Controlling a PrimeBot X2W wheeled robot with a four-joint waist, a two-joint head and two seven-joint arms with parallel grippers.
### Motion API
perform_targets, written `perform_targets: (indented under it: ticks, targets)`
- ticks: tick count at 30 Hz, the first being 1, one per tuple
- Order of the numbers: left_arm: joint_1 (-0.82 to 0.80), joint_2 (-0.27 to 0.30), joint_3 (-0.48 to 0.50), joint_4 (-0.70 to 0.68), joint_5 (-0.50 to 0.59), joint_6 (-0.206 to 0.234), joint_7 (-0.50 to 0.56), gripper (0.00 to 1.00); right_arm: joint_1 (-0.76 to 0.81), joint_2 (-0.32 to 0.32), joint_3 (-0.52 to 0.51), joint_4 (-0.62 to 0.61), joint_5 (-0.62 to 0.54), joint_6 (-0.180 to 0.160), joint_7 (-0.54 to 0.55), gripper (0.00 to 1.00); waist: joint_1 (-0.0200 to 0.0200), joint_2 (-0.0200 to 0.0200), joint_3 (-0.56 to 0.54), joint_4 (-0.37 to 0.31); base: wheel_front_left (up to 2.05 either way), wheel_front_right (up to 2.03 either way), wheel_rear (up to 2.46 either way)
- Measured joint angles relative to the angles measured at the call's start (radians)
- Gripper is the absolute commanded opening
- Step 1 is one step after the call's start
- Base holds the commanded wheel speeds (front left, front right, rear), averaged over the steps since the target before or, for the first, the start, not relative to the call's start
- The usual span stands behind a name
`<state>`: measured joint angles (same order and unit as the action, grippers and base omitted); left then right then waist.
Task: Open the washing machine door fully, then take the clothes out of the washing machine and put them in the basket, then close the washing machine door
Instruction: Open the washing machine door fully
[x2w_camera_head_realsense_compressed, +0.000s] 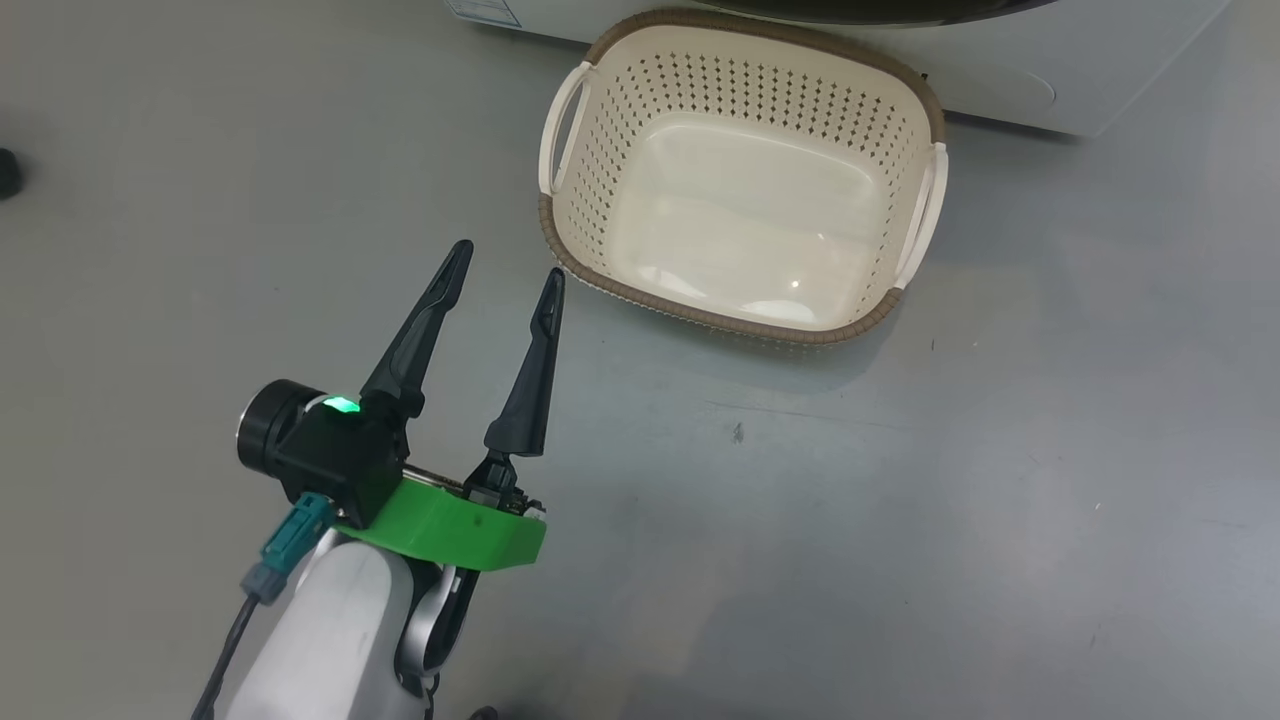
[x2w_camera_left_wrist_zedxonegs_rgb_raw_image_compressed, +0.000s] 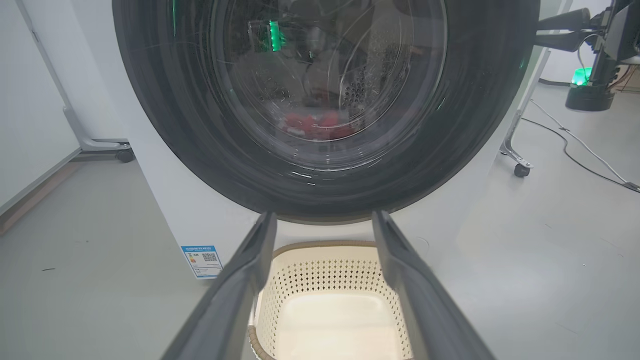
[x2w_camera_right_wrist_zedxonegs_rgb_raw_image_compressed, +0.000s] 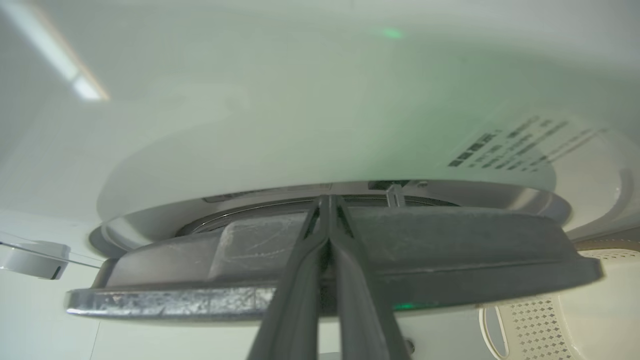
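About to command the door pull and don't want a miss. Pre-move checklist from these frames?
1. Washing machine door fully open: not ok; it lies across the front of the washing machine.
2. Right hand at the door's edge: ok; shut, tips at the side of the rim.
3. Tips hooked behind the rim: cannot tell.
4. Left hand free: ok; open, empty, above the floor beside the basket.
5. Basket ready: ok; empty, on the floor in front of the machine.
6. Clothes inside: ok; red fabric shows through the door.

Cream basket stands before the washing machine; red clothes lie behind its door.
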<state>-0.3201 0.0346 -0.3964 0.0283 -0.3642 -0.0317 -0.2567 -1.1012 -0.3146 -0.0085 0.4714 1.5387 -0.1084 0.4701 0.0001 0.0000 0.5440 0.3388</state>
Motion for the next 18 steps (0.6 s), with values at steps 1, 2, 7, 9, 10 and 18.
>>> perform_targets:
  ticks: [1, 2, 7, 9, 10, 18]
  targets:
    - [0.000, -0.001, 0.000, -0.001, -0.003, 0.000, 0.000, 1.00, -0.006, 0.000, 0.000, 0.007, 0.000, 0.000, 0.000, 0.00, 0.0000, 0.0000, 0.001, 0.002, 0.00, 0.00, 0.00]
    - [0.000, -0.001, 0.001, -0.002, -0.005, 0.001, 0.000, 1.00, -0.012, 0.000, 0.000, 0.014, 0.000, 0.000, 0.000, 0.00, 0.0000, 0.0000, 0.003, 0.004, 0.00, 0.00, 0.00]
    - [-0.002, -0.001, -0.001, -0.006, -0.005, 0.002, 0.000, 1.00, -0.040, 0.000, 0.000, 0.040, 0.003, -0.006, 0.018, 0.00, -0.0001, 0.0000, 0.007, 0.010, 0.00, 0.00, 0.00]
    - [-0.003, -0.001, -0.002, -0.009, -0.005, 0.006, 0.000, 1.00, -0.056, -0.001, 0.002, 0.046, 0.006, -0.009, 0.030, 0.00, -0.0001, 0.0000, 0.011, 0.011, 0.00, 0.00, 0.00]
    - [-0.003, -0.001, -0.003, -0.010, -0.006, 0.008, 0.000, 1.00, -0.063, -0.001, 0.003, 0.049, 0.008, -0.009, 0.034, 0.00, -0.0001, 0.0000, 0.014, 0.012, 0.00, 0.00, 0.00]
    - [-0.008, -0.001, 0.003, -0.012, -0.015, 0.018, 0.000, 1.00, -0.080, -0.008, 0.019, 0.075, 0.030, -0.007, 0.094, 0.00, -0.0001, 0.0000, 0.019, 0.005, 0.00, 0.00, 0.00]
